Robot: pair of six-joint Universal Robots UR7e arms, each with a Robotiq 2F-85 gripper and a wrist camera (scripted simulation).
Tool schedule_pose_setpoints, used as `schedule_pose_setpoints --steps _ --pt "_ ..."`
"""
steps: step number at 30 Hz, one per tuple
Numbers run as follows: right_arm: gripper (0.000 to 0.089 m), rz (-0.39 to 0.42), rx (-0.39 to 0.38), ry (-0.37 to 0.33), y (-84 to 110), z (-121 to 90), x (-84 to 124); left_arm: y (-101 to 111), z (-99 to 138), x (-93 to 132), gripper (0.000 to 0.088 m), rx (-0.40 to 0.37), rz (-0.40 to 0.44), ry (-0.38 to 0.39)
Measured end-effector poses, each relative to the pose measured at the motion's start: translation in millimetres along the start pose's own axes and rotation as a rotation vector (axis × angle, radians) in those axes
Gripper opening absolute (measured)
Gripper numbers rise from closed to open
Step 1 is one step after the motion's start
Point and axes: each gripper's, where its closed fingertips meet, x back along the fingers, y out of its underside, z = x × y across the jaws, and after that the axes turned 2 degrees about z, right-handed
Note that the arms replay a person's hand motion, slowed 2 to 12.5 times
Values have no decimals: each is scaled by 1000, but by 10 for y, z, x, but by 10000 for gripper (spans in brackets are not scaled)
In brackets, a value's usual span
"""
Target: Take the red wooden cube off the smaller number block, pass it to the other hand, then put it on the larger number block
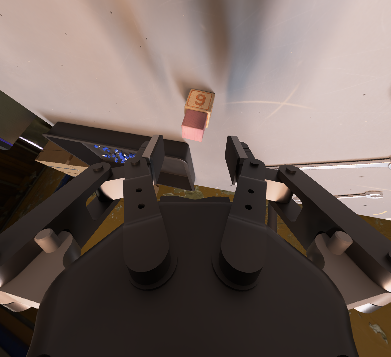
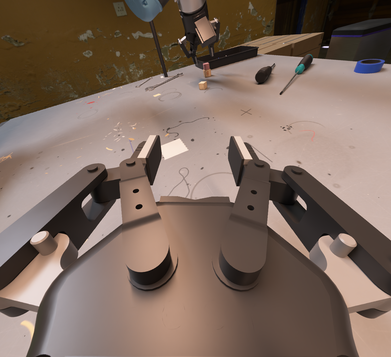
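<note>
The red wooden cube (image 1: 192, 125) sits on top of a wooden number block (image 1: 200, 101) on the grey table. My left gripper (image 1: 194, 146) is open and empty, hovering just above the cube without touching it. In the right wrist view the cube (image 2: 205, 65) and the block under it (image 2: 207, 73) are far off, under the left gripper (image 2: 201, 54). A second wooden number block (image 2: 202, 85) stands alone a little nearer. My right gripper (image 2: 194, 141) is open and empty, low over the near part of the table.
A black tray (image 2: 228, 56) lies just behind the stacked blocks; it also shows in the left wrist view (image 1: 118, 148), holding small blue parts. Two wrenches (image 2: 163, 82) lie to the left. Two screwdrivers (image 2: 296, 72) and a blue tape roll (image 2: 369, 65) lie to the right.
</note>
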Motion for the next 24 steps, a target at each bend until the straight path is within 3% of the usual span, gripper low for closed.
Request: schedule_pose_setpoints --steps 24 --pt "573 0 -2 -3 0 1 -2 -27 -50 -122 441 -47 -38 -13"
